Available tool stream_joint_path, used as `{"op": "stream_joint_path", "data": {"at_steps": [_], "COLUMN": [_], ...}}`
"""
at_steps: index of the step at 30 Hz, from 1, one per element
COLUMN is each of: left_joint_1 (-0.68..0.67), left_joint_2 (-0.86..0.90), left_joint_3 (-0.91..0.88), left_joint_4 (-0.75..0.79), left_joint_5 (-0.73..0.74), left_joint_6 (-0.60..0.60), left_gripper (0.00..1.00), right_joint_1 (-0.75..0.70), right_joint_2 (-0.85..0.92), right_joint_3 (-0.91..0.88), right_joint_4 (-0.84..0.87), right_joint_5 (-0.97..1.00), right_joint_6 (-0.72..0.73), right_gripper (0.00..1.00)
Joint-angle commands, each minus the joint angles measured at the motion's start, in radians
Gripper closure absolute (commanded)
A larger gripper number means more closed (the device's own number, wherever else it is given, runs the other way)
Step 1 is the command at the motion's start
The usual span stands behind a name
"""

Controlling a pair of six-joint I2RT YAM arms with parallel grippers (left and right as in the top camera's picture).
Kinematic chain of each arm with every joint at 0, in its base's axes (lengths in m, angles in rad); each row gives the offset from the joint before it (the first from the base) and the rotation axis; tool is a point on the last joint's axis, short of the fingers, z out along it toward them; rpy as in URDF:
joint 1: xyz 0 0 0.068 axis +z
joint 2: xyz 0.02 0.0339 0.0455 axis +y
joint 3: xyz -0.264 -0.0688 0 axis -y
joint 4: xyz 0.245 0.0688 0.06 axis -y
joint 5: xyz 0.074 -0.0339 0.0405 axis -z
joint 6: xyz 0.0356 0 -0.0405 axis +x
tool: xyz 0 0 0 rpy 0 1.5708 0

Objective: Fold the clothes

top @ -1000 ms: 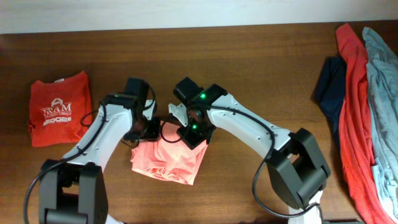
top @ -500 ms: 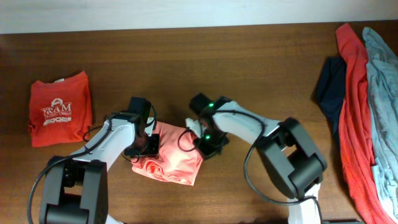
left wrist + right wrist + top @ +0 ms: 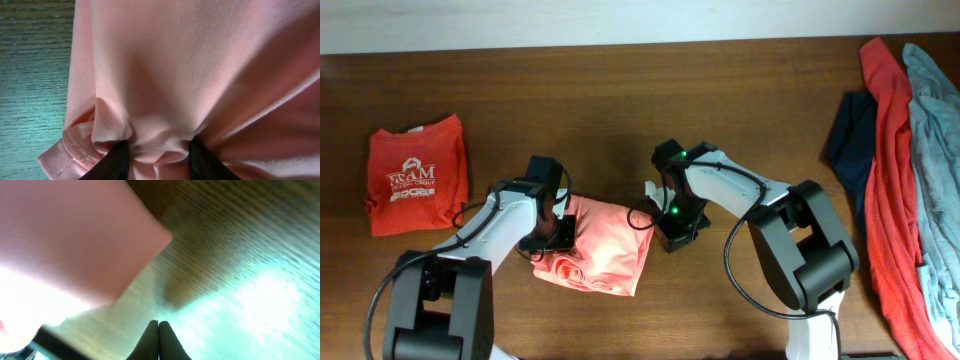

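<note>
The salmon-pink shirt [image 3: 605, 250] lies folded into a small bundle on the wooden table [image 3: 720, 100], just left of centre. My left gripper [image 3: 558, 232] sits at its left edge, part open, resting on the pink fabric [image 3: 200, 75], which bulges between the two fingers [image 3: 159, 155]. My right gripper [image 3: 670, 232] is just off the shirt's right edge, over bare wood. Its fingers [image 3: 159, 330] are pressed together with nothing between them, and the pink shirt [image 3: 75, 240] shows blurred at the upper left of the right wrist view.
A folded red shirt with white lettering [image 3: 415, 185] lies at the far left. At the right edge is a pile of clothes: coral-red [image 3: 890, 170], grey-blue [image 3: 935, 150] and navy [image 3: 850, 135].
Both grippers came lower, and the pink shirt stayed in about the same place. My right gripper has stayed shut and moved right, off the fabric. My left gripper is still part open at the left edge.
</note>
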Motion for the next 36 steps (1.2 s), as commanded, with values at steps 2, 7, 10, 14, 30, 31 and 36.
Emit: {"op": "stream_joint_path", "data": {"at_steps": [2,7,10,14,30,31,36], "left_joint_1": [0.003,0.003,0.003,0.003,0.003,0.003,0.003], "left_joint_2": [0.004,0.004,0.004,0.004,0.005,0.005,0.005], "left_joint_3": [-0.018,-0.018,-0.018,-0.018,-0.018,-0.018,-0.038], "left_joint_4": [0.002,0.003,0.003,0.003,0.004,0.006,0.053], "left_joint_5": [-0.026,-0.026,-0.026,-0.026,-0.039,-0.048,-0.132], "left_joint_6": [-0.012,-0.012,-0.012,-0.012,-0.012,-0.013,-0.066], "left_gripper": [0.6,0.6,0.59,0.56,0.6,0.79,0.94], "right_joint_1": [-0.01,-0.005,0.005,0.032,0.028,0.019,-0.039], "right_joint_2": [-0.089,-0.11,-0.096,-0.055,0.224,0.224,0.223], "right_joint_3": [0.142,0.202,0.19,0.163,0.16,0.16,0.16], "right_joint_4": [-0.023,0.043,0.105,0.171,0.065,0.053,0.038], "right_joint_5": [-0.056,-0.215,-0.227,-0.234,-0.042,-0.022,-0.011], "right_joint_6": [-0.001,0.001,0.04,0.055,0.055,0.054,0.042], "right_gripper": [0.96,0.96,0.95,0.95,0.96,0.96,0.95]}}
